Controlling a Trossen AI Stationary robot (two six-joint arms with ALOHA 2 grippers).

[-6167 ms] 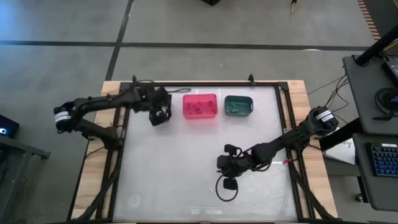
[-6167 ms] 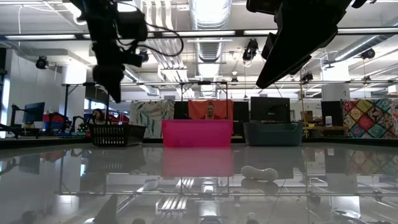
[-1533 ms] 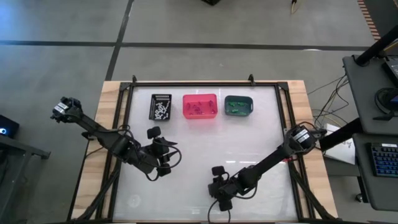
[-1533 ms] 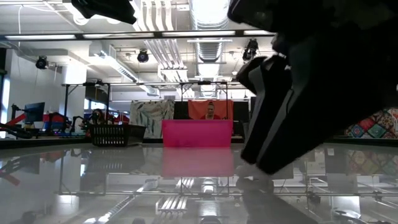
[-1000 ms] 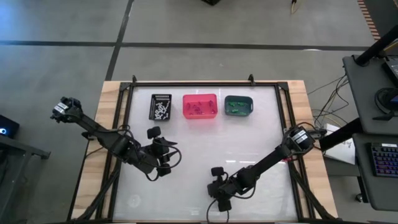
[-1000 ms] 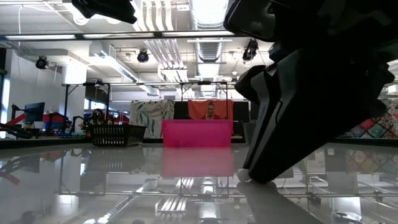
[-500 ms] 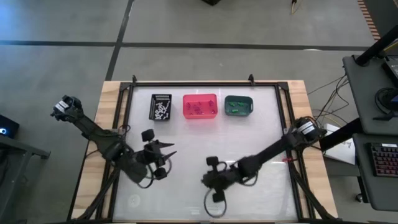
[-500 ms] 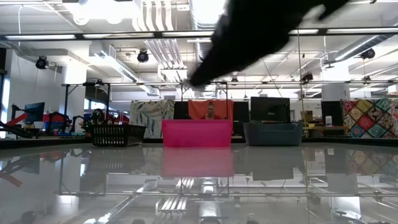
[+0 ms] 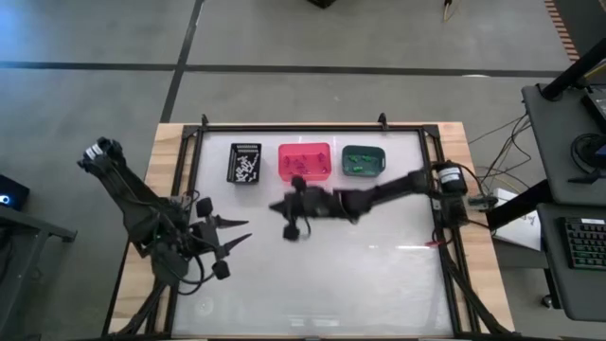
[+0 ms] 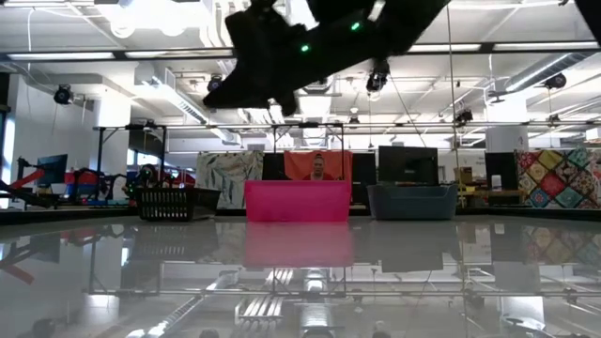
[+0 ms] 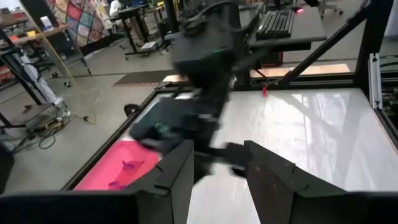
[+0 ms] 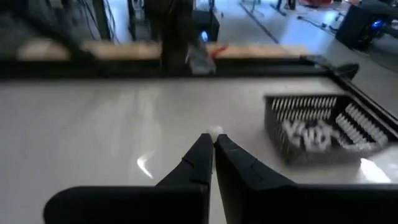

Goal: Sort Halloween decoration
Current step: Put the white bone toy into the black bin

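My right gripper (image 9: 276, 206) hangs above the table just near of the pink bin (image 9: 305, 161), pointing at the table's left. It is shut on a tiny white trinket (image 12: 215, 130) of the Halloween decoration. The black bin (image 12: 317, 132) ahead of it holds several white trinkets. The pink bin and the teal bin (image 9: 363, 159) hold small trinkets too. My left gripper (image 9: 244, 230) stands open over the table's left part with nothing between its fingers (image 11: 180, 171). My right gripper pinches the white trinket (image 12: 215, 130) between the free ends of its two fingers. Only a small white bit shows past the fingertips (image 12: 205, 144). The fingers lie nearly level, coming from the table's right. The trinket is lifted clear of the table.
The three bins stand in a row along the far edge: black (image 10: 174, 202), pink (image 10: 299, 200), teal (image 10: 413, 200). A black frame (image 9: 284, 128) rims the glossy white tabletop. Beyond the table lie a workshop room and a desk with a keyboard (image 9: 587, 242).
My right gripper has risen from the table's near edge and swung toward the far edge and the bins, tipping up to nearly level. The white trinket has left the table with it. My left gripper has drawn back toward the table's left edge and opened.
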